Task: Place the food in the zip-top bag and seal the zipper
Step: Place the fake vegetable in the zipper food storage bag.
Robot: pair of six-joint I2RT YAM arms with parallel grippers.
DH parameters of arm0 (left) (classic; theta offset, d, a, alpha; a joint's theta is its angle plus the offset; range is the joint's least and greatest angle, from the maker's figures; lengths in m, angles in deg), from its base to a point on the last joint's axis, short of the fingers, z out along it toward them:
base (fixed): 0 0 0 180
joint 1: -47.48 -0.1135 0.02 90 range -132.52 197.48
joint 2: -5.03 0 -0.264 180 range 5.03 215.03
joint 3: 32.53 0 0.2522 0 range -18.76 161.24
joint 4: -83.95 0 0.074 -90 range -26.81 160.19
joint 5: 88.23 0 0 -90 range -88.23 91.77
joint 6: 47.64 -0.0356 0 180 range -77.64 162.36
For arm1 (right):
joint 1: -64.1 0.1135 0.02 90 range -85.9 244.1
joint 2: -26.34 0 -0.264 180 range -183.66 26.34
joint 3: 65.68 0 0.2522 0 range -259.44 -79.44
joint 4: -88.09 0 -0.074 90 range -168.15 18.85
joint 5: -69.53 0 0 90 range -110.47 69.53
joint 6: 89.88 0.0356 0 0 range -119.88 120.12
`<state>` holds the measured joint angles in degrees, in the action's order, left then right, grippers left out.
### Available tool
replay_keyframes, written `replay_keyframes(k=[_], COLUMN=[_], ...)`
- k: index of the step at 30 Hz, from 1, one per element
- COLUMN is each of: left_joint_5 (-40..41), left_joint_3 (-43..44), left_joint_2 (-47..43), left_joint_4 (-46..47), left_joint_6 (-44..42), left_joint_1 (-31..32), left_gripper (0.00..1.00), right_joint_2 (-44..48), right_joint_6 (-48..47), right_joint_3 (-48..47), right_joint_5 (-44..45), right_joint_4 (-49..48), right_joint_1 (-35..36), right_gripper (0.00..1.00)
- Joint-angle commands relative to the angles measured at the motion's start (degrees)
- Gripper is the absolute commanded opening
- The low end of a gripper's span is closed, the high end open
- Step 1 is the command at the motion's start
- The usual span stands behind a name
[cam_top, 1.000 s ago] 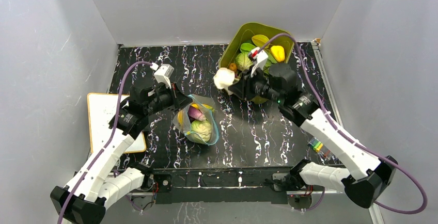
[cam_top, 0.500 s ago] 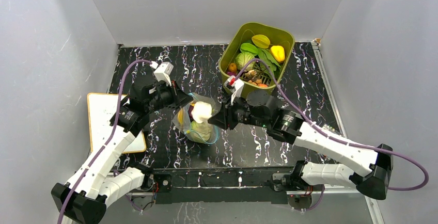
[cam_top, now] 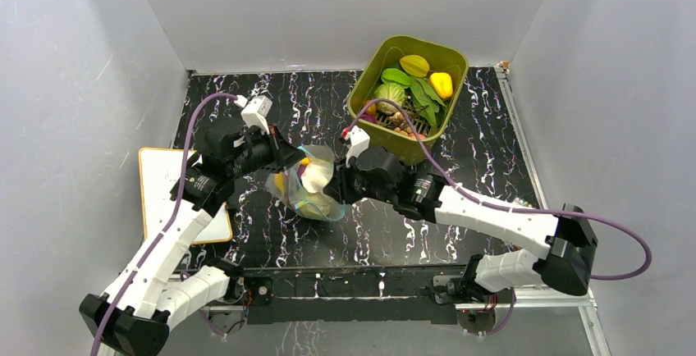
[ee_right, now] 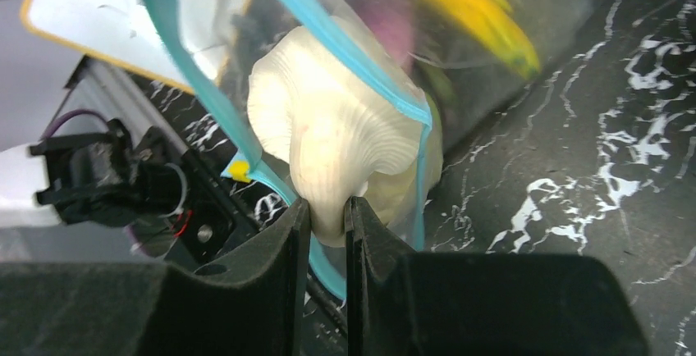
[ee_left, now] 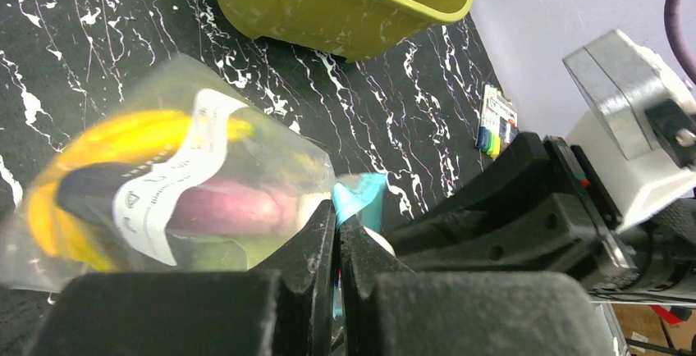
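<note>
The clear zip-top bag (cam_top: 308,192) lies at the table's middle left with its mouth open toward the right. Its light blue zipper (ee_right: 345,44) frames the opening. My left gripper (ee_left: 337,223) is shut on the zipper edge (ee_left: 354,196) and holds it up. Inside the bag are a yellow banana (ee_left: 98,139) and a purple eggplant (ee_left: 230,208). My right gripper (ee_right: 326,208) is shut on the stem of a cream-white mushroom (ee_right: 336,134), whose cap sits in the bag's mouth (cam_top: 316,174). More food (cam_top: 410,89) lies in the tub.
The olive-green tub (cam_top: 373,62) stands at the back right of the black marbled table. A white board with a yellow rim (cam_top: 164,184) lies at the left edge. A small pack of coloured items (ee_left: 492,118) lies near the right edge.
My right arm has carried the mushroom from beside the tub leftward and down into the bag's mouth. My left gripper has kept hold of the zipper edge, shifting slightly.
</note>
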<state>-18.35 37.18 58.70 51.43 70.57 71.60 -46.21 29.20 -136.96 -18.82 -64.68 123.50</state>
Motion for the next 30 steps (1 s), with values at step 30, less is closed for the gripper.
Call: replay_keyframes(k=[30], left_joint_5=[-3.3], left_joint_3=[-1.3], left_joint_2=[-3.0], left_joint_4=[5.7], left_joint_6=[3.9], left_joint_1=[0.1], left_gripper=[0.0], right_joint_2=[-13.5], right_joint_6=[-8.7], right_joint_3=[-2.9], right_joint_5=[-5.9], right_joint_4=[-12.0], right_joint_1=[0.2], right_gripper=[0.18])
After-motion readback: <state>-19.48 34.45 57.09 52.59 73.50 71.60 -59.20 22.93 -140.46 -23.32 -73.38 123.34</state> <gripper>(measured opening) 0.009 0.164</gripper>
